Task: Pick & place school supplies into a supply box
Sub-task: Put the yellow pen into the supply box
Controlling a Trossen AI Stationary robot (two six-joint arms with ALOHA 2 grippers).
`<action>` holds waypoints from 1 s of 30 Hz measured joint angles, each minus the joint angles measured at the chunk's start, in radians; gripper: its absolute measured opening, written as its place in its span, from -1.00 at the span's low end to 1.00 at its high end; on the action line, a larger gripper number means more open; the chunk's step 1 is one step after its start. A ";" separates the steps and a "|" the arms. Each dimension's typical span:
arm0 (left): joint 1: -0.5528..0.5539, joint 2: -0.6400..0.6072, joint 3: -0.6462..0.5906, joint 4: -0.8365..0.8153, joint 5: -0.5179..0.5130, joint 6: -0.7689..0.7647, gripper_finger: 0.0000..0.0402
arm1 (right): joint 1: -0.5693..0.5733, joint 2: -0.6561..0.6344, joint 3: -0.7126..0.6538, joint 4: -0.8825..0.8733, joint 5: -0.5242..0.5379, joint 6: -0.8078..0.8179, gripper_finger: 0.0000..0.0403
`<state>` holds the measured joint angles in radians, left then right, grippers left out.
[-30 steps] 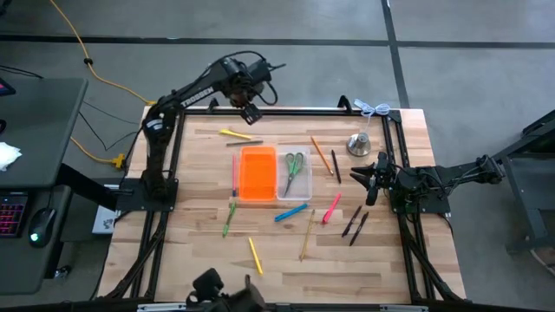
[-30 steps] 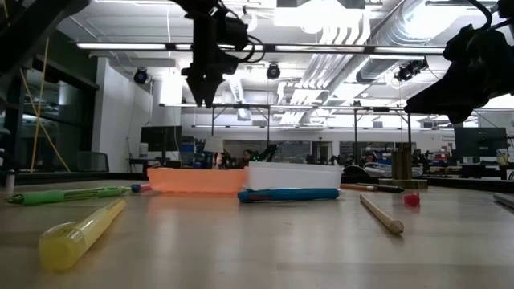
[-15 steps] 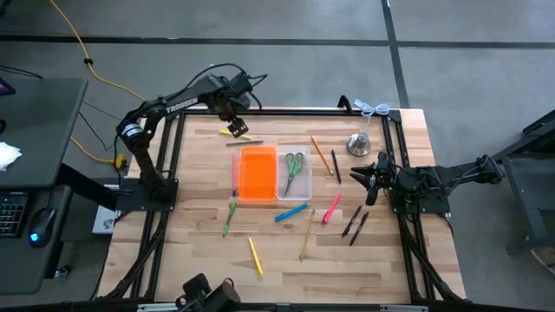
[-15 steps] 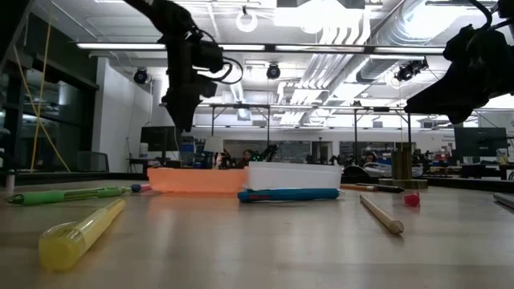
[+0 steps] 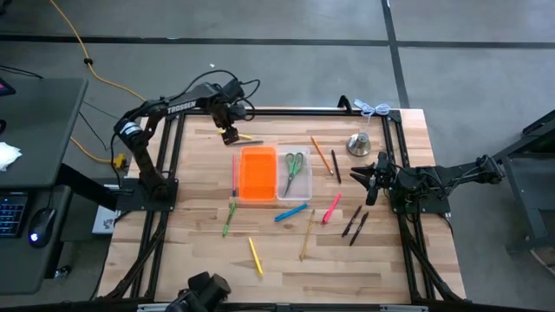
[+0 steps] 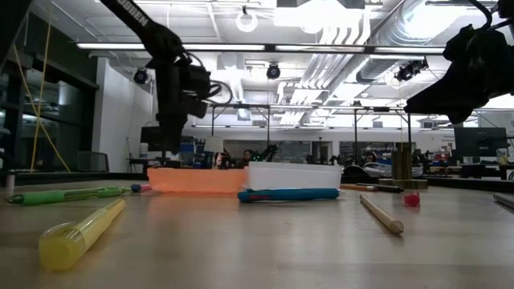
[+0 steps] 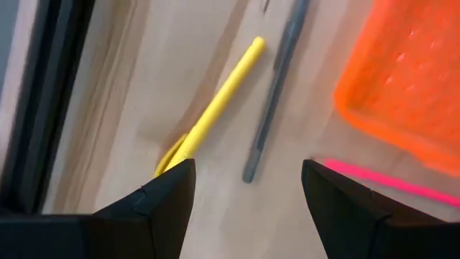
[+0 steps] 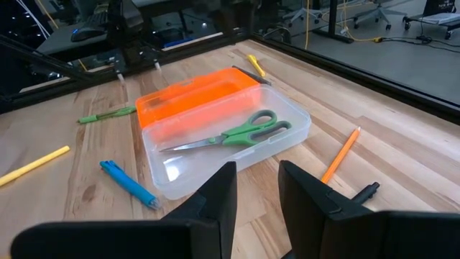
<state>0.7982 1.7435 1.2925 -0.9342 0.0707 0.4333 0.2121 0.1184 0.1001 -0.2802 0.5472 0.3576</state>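
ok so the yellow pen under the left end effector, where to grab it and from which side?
Grip the yellow pen mid-barrel, coming straight down with the fingers closing across its width. It lies flat on the table, so only the top is reachable. A grey pencil lies close alongside, so favour the end where the two spread apart. The left end effector is open above it.

The high view looked straight down; the low view looked level across; both showed the supply box (image 5: 270, 174).
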 joint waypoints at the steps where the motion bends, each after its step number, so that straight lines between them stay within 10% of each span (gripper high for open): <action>1: 0.010 0.000 -0.007 0.005 -0.001 0.011 0.41 | 0.000 0.000 0.000 0.000 0.000 0.000 -0.59; 30: 0.046 0.008 -0.078 0.162 0.055 0.295 0.40 | 0.000 0.000 0.000 0.008 0.003 0.009 -0.59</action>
<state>0.8440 1.7515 1.2144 -0.7722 0.1261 0.7288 0.2123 0.1184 0.0998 -0.2722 0.5499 0.3671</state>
